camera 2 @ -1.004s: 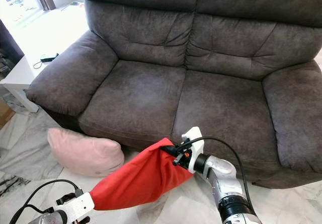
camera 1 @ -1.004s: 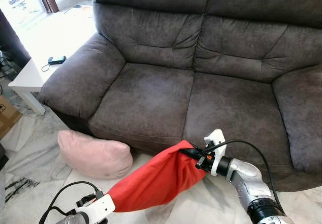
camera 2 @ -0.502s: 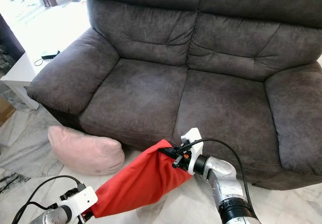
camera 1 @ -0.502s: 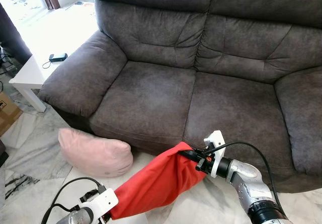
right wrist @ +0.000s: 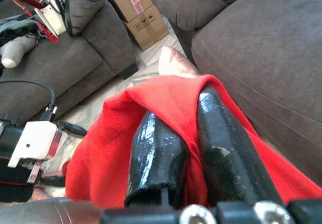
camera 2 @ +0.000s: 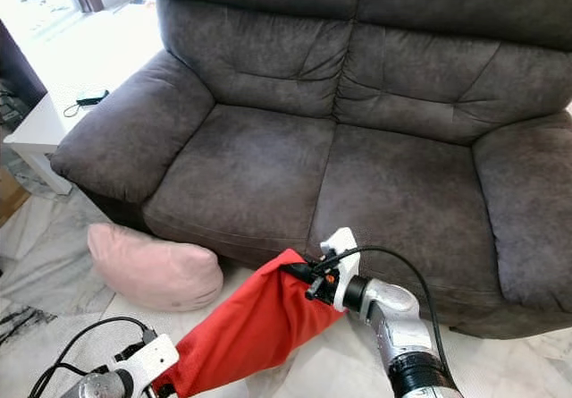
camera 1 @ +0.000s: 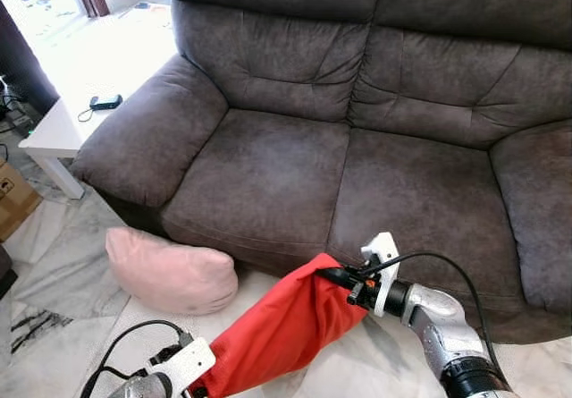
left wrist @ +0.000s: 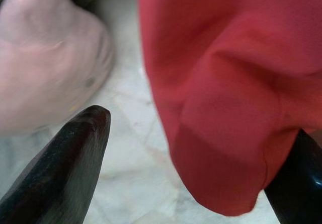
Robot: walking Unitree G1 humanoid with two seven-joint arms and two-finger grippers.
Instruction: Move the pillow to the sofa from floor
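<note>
A red pillow [camera 1: 286,326] hangs slanted above the floor in front of the dark grey sofa [camera 1: 268,165]. My right gripper [camera 1: 332,277] is shut on its upper corner, just before the seat's front edge; in the right wrist view the red cloth [right wrist: 126,133] is pinched between the two black fingers [right wrist: 156,148]. At the bottom, my left gripper [camera 1: 192,385] stands open, and the pillow's lower corner [left wrist: 221,133] hangs between its spread fingers [left wrist: 75,153]. A pink pillow [camera 1: 170,273] lies on the floor by the sofa's left front corner.
A white side table [camera 1: 63,121] with a small black device [camera 1: 105,103] stands left of the sofa's armrest. A cardboard box [camera 1: 13,197] sits at the far left. Dark veins mark the marble floor near the pink pillow.
The red pillow's lower end and my left gripper have shifted a little to the right. My right gripper stays shut on the upper corner in nearly the same place.
</note>
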